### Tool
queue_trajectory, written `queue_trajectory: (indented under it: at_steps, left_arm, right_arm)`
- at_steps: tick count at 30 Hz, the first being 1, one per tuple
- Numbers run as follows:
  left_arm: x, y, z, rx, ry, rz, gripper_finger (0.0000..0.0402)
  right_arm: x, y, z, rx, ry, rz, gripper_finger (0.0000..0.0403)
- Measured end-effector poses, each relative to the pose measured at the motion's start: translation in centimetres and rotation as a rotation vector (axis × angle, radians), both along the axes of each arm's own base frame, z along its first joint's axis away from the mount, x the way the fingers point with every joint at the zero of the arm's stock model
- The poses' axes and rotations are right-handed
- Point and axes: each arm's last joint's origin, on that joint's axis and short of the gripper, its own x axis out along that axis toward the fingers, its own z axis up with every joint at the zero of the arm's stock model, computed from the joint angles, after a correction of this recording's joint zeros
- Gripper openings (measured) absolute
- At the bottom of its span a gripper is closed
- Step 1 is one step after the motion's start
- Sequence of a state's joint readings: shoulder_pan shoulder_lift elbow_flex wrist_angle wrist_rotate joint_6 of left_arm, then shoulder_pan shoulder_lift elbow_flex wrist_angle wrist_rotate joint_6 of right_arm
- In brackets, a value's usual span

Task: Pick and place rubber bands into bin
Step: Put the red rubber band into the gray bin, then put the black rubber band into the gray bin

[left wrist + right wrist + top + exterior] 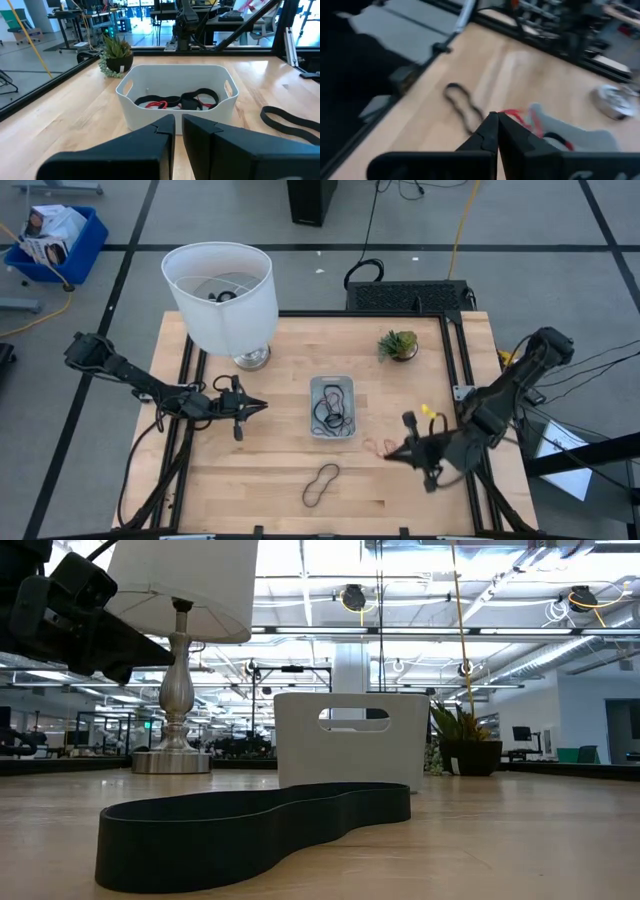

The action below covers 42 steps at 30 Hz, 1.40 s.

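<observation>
Right end effector: fingers pressed together to a fine point, raised well above the table, its tip in line with a thin red rubber band seen just beside the bin toward the front right; whether that loop is actually pinched between the tips cannot be told. Left end effector: fingers nearly closed with only a slim gap, nothing held, hanging over the wood left of the bin and pointed at it. Bin: small pale grey tray, rounded corners, raised rim with cut-out handles, at the middle of the table; inside, a tangle of black and red bands. Black rubber band: flat, matte, floppy, lying in a figure-eight on the wood near the front edge, well apart from the bin and from both arms. Table: pale planked wood, smooth, dark metal frame. Also present: white lamp with a fabric-like shade on a shiny metal base, back left; small potted plant, back right. Risks, as judged: the red loop is thin and limp, so a shallow pinch could slip off it or catch only one strand, letting it drape over the rim or drop short of the bin; the closed tips may scrape the wood; a loop snagged in the tray's tangle could drag stored bands out.
</observation>
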<state>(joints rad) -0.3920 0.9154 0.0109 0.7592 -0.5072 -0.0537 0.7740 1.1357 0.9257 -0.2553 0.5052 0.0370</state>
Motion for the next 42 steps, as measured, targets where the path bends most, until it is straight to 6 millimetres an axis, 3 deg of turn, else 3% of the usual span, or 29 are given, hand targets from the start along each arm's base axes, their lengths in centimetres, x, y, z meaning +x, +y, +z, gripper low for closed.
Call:
queue_trajectory:
  at_steps: [5, 11, 28, 42]
  left_arm:
    - [0.0, 0.0, 0.0, 0.018, 0.002, -0.002, 0.0042]
    - [0.0, 0.0, 0.0, 0.018, 0.002, -0.003, 0.0042]
    - [0.0, 0.0, 0.0, 0.031, 0.002, -0.004, 0.0042]
    - [0.0, 0.0, 0.0, 0.035, 0.002, -0.005, 0.0042]
  right_arm:
    - [1.0, -2.1, 0.3, -0.041, -0.011, -0.094, 0.0000]
    - [2.5, -4.1, -1.2, -0.099, -0.066, -0.144, 0.0000]
    - [7.6, -12.8, -4.2, 0.035, -0.058, -0.150, 0.0000]
    - [11.3, -15.3, -9.2, 0.051, 0.043, -0.198, 0.0000]
